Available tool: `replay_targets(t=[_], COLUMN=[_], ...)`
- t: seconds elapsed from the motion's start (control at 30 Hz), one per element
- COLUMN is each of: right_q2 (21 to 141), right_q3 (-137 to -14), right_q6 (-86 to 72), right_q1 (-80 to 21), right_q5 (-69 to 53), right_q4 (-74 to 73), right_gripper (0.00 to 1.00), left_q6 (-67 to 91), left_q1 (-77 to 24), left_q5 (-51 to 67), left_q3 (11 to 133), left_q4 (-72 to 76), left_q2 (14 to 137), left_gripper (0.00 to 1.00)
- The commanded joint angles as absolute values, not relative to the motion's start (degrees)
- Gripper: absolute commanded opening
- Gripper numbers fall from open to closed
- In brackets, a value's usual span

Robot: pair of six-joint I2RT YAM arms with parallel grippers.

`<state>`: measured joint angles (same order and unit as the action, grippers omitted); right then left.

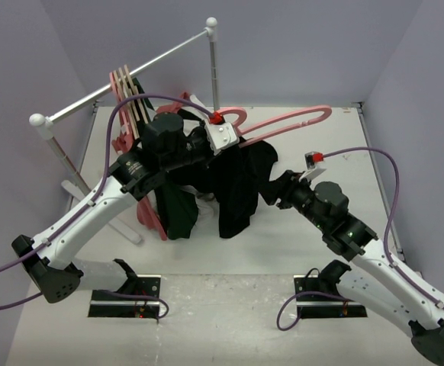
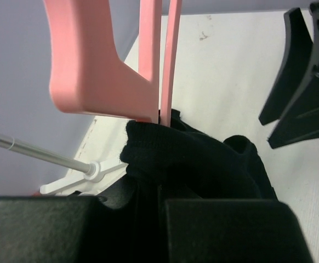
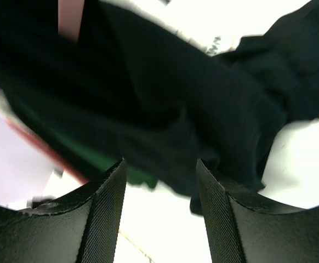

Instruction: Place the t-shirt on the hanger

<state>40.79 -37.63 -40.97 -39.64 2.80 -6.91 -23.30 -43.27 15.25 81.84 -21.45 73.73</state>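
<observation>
Plain black cotton t-shirt (image 1: 237, 191) is reading solid black, one flat tone. Pink plastic clothes hanger (image 1: 298, 120) is showing uniform salmon pink. Dark green fabric garment (image 1: 180, 217) is showing deep green. Pale beige slatted hangers (image 1: 136, 99) are reading tan. Flat white table (image 1: 230, 305) is looking off-white. Thin purple cables (image 1: 395, 183) are showing violet. Black right gripper (image 3: 160, 164) fingers (image 3: 107, 219) are showing fine mesh texture.
</observation>
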Motion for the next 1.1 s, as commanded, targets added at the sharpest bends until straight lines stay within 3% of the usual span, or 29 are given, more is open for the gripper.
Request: replay_targets(t=[0.0, 0.33, 0.43, 0.53, 0.63, 0.73, 0.9, 1.07], right_q2=[40.7, 51.6, 52.8, 51.9, 49.5, 48.6, 49.2, 50.1], right_q3=[-40.9, -41.0, -39.4, -37.3, -35.5, -34.1, -32.1, -32.4], right_q6=[-43.1, -42.4, -43.1, -43.8, -44.6, -44.8, -45.7, -45.7], right_q1=[-39.7, -39.7, -39.8, -39.8, -39.8, -39.8, -39.8, -39.8], right_q5=[11.6, -3.7, -3.9, -1.8, -0.2, 1.3, 1.4, 0.8], right_q4=[-3.3, 6.0, 6.8, 6.2, 3.6, 1.9, 1.9, 2.5], right_gripper=[0.56, 0.52, 0.46, 0.31, 0.27, 0.27, 0.41, 0.3], left_q6=[-22.0, -20.0, -19.0, -18.1, -17.4, -16.8, -15.6, -14.9], left_q1=[-43.2, -43.2, -43.2, -43.2, -43.2, -43.2, -43.2, -43.2], left_q5=[19.1, 20.7, 20.9, 20.7, 19.6, 19.1, 20.4, 22.0], left_q3=[82.1, 81.1, 80.8, 80.5, 79.9, 79.4, 79.1, 78.7], left_q4=[-16.8, -14.4, -13.0, -11.8, -10.2, -9.1, -8.0, -7.3], left_q2=[72.3, 72.2, 72.0, 71.6, 71.1, 70.7, 70.3, 70.0], left_gripper=[0.0, 0.0, 0.0, 0.0, 0.0, 0.0, 0.0, 0.0])
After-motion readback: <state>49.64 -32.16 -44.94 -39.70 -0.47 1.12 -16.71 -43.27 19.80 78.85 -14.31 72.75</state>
